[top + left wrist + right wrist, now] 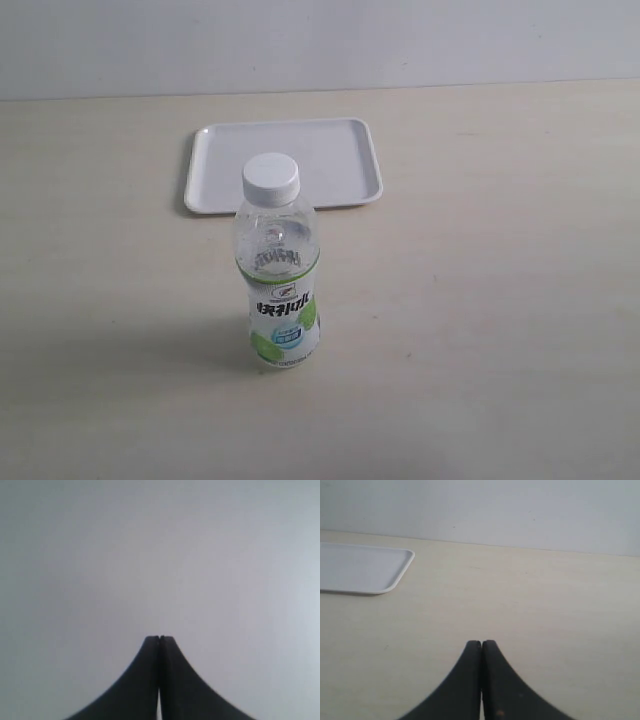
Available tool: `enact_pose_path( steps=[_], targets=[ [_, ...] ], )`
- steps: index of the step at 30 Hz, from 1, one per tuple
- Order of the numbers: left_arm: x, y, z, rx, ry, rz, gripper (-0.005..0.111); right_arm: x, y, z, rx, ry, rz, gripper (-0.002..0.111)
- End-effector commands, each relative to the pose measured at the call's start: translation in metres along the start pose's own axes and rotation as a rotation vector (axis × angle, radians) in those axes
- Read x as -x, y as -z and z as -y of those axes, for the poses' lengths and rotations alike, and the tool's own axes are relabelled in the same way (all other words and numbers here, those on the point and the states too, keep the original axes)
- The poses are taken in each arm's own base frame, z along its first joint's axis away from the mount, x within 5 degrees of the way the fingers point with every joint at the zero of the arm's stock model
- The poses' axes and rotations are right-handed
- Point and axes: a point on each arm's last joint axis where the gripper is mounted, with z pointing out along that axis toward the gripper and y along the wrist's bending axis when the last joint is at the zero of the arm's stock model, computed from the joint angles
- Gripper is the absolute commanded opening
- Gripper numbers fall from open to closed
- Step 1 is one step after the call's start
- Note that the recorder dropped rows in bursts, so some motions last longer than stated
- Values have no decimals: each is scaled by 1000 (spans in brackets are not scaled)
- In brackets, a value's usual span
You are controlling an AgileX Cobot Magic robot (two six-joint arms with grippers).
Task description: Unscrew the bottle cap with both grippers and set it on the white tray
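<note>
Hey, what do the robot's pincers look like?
Left pincer and right pincer look alike: matte black fingers, broad at the base, curving in to narrow blunt tips. No cables or markings show; the arms are out of view.

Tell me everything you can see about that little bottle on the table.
The bottle is small, clear plastic, standing upright on the pale table. A white cap sits on its neck; a white-and-green label with dark characters wraps its lower half. It stands in front of the white tray, nothing gripping it.
</note>
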Motion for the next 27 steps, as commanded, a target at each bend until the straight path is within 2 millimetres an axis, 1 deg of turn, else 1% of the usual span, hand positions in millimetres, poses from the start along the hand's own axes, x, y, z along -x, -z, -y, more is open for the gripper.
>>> enact_pose_path(
  steps=[1,3,7,10,13,15,19,23,25,27],
  targets=[
    [-24,-18,0,-60,-153,-208,0,0,0,0,-6,2,13,0],
    [-41,-24,-3,-78,-198,-318,0,0,0,0,-6,2,13,0],
    [-68,-34,-8,-132,-211,-455,0,0,0,0,-6,2,13,0],
    [-87,-42,-2,-297,-261,-508,0,0,0,0,-6,2,13,0],
    [-110,-47,3,-501,-316,-617,0,0,0,0,-6,2,13,0],
    [-124,-50,1,-553,-305,-689,0,0,0,0,-6,2,13,0],
    [-149,-53,-8,-556,-223,-785,0,0,0,0,-6,2,13,0],
    [-166,-56,-13,-577,-168,-834,0,0,0,0,-6,2,13,0],
    [-174,-56,-15,-586,-144,-860,4,0,0,0,-6,2,13,0],
    [-180,-56,-17,-584,-123,-878,13,0,0,0,-6,2,13,0]
  ],
)
